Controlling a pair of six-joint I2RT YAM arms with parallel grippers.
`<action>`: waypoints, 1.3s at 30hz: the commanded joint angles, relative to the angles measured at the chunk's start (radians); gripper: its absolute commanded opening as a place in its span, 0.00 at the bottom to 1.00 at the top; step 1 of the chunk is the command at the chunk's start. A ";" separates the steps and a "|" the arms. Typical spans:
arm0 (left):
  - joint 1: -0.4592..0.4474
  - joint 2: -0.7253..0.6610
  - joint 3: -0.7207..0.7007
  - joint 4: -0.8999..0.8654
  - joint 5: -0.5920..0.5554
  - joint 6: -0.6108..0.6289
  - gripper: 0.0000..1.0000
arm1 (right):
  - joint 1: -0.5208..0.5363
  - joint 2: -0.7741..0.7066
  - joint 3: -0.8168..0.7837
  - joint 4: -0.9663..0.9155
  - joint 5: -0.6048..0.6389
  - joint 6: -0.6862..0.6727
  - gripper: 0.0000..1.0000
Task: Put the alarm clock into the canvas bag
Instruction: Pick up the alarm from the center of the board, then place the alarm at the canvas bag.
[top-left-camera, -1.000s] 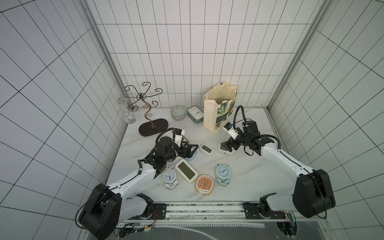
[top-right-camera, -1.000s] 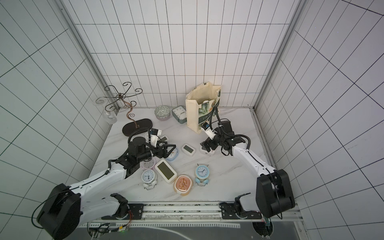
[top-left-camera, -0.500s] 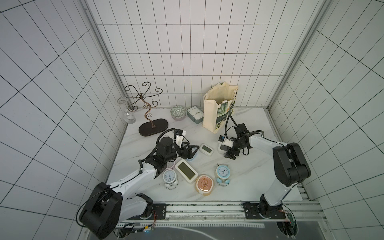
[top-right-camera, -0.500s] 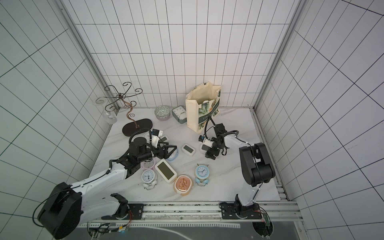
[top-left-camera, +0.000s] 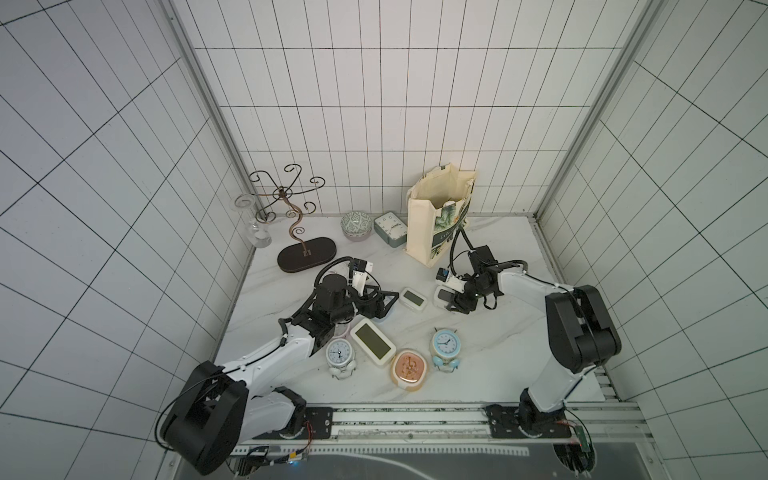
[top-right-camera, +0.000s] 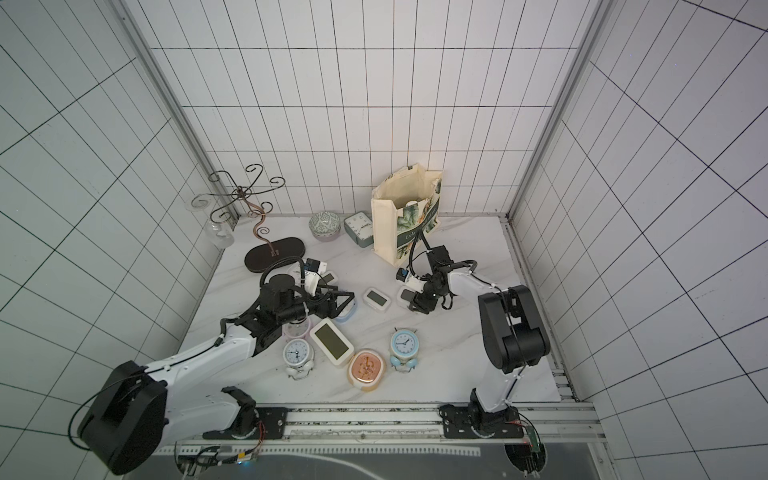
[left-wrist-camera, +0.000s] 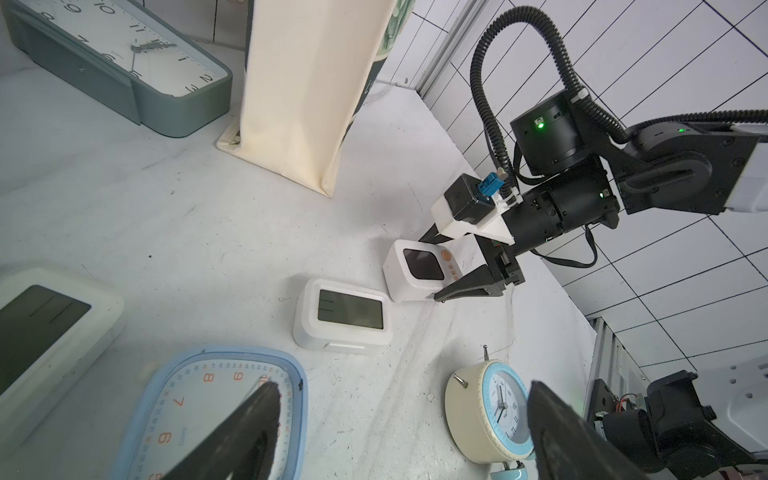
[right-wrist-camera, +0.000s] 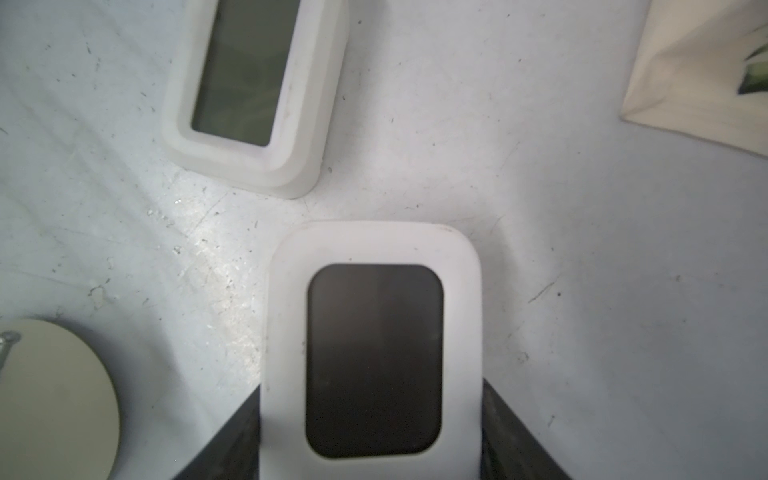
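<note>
Now the alarm clock (right-wrist-camera: 374, 353), a small white cube with a dark screen, lies on the worktop (top-left-camera: 519, 353) just in front of the canvas bag (top-left-camera: 428, 232) standing at the far edge. Since a second ago your right gripper (left-wrist-camera: 430, 270) has closed in around it, and both fingers (right-wrist-camera: 237, 453) lie against its sides. Your left gripper (left-wrist-camera: 403, 384) hangs spread and empty over a blue-rimmed clock (left-wrist-camera: 199, 415), with white tiled walls (top-left-camera: 374, 83) around the pale marbled worktop.
</note>
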 joint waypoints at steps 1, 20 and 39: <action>-0.003 -0.003 -0.006 0.026 0.004 -0.003 0.90 | 0.010 -0.060 0.048 0.004 -0.069 0.076 0.44; -0.004 -0.168 -0.063 0.211 -0.064 -0.076 0.89 | -0.016 -0.207 0.659 0.087 0.036 1.001 0.32; -0.004 -0.088 -0.011 0.223 -0.086 -0.052 0.89 | -0.045 0.554 1.464 0.051 0.441 1.256 0.27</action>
